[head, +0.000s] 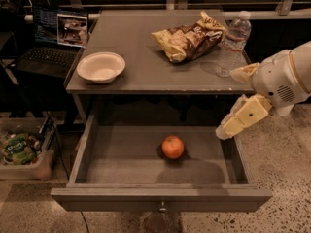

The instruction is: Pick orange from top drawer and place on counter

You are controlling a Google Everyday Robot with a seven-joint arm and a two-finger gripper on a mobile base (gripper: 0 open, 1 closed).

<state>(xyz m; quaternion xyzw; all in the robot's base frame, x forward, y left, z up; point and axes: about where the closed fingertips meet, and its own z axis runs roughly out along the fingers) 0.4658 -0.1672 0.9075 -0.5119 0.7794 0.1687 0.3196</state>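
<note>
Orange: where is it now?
Camera view: the orange lies in the open top drawer, just right of centre; the gripper hangs over its right wall.

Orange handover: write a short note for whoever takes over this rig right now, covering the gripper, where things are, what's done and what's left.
Gripper: hovers by the right wall of the top drawer, right of the orange and apart from it.
Orange: lies on the drawer bottom, right of the middle.
Top drawer: pulled open.
Counter: carries a white bowl, a chip bag and a water bottle.
Done: drawer open, arm near.
Left: grasp the orange, lift it, set it on the counter.
</note>
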